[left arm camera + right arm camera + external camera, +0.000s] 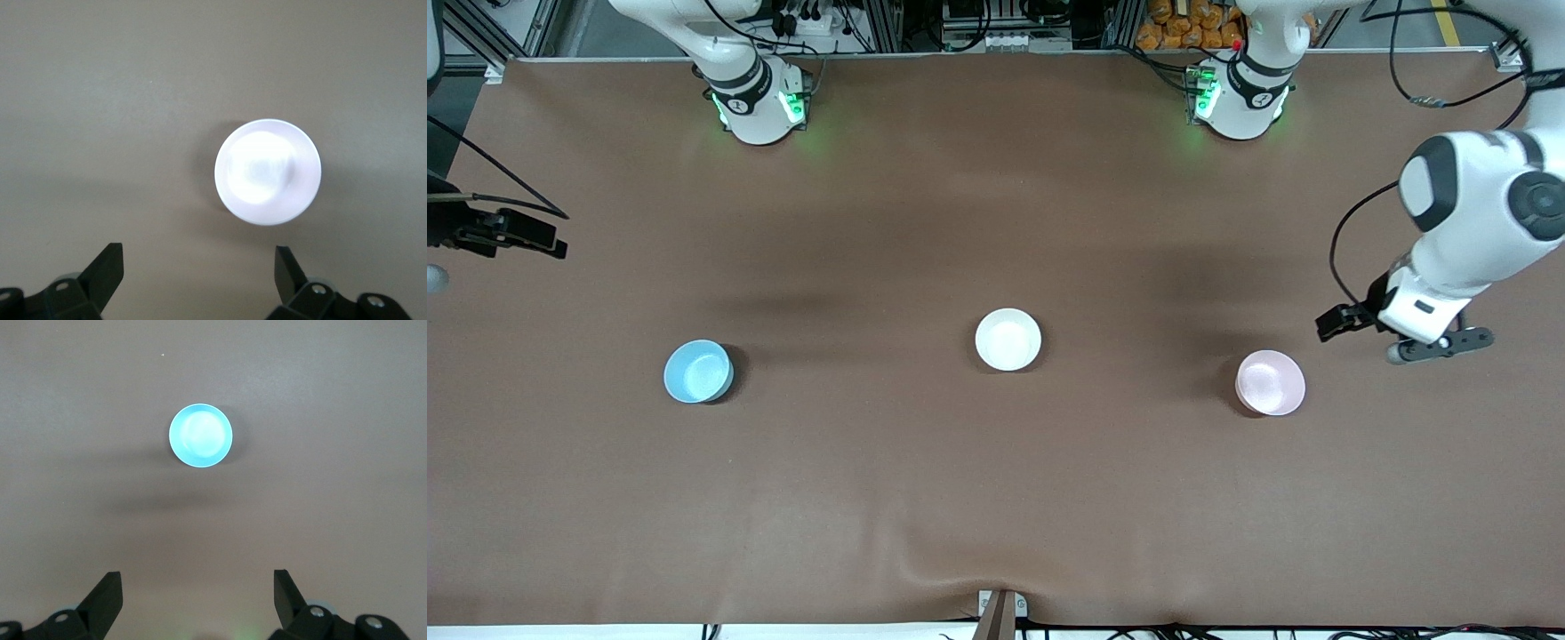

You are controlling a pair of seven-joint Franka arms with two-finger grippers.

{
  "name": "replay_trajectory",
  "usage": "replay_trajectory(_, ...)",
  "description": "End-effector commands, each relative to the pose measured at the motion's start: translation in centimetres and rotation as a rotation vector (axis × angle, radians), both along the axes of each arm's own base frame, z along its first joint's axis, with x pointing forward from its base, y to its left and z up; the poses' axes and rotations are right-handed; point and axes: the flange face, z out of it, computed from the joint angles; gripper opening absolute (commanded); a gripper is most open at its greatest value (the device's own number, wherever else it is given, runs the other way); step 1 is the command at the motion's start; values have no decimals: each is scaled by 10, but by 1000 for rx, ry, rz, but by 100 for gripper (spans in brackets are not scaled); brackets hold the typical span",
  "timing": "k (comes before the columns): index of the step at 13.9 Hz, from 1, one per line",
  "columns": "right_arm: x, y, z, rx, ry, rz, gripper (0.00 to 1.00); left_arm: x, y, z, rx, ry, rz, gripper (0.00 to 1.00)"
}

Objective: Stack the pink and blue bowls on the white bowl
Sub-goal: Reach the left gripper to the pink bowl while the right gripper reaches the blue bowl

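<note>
The white bowl (1008, 339) stands upright at the table's middle. The pale pink bowl (1270, 382) stands toward the left arm's end, a little nearer the front camera. The light blue bowl (698, 372) stands toward the right arm's end. All three are apart and empty. My left gripper (1439, 344) hangs in the air beside the pink bowl, toward the table's end. In the left wrist view it (198, 257) is open and empty, with the pink bowl (267, 171) ahead of it. My right gripper (197, 583) is open and empty, high above the table, with the blue bowl (200, 435) ahead.
The table (996, 498) has a brown cover with a small wrinkle at its front edge (960, 569). The right arm's hand (507, 233) shows only at the edge of the front view. Both arm bases (756, 98) stand along the back edge.
</note>
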Motion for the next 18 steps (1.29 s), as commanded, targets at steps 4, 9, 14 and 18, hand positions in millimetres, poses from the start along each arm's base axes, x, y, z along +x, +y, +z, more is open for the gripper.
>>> replay_trajectory(4,9,-3,-50,2,-13,-27,100,12,1,-82,-12,-66,-22,100)
replay_trajectory(9,36,-4,-110,-8,20,-28,100,19,1,-117,-24,-22,-19,74)
replay_trajectory(14,59,-6,-171,-22,29,-30,100,20,1,-131,-28,-2,-20,40)
replay_trajectory(18,64,-6,-215,-27,64,-31,100,24,1,-134,-30,0,-22,0)
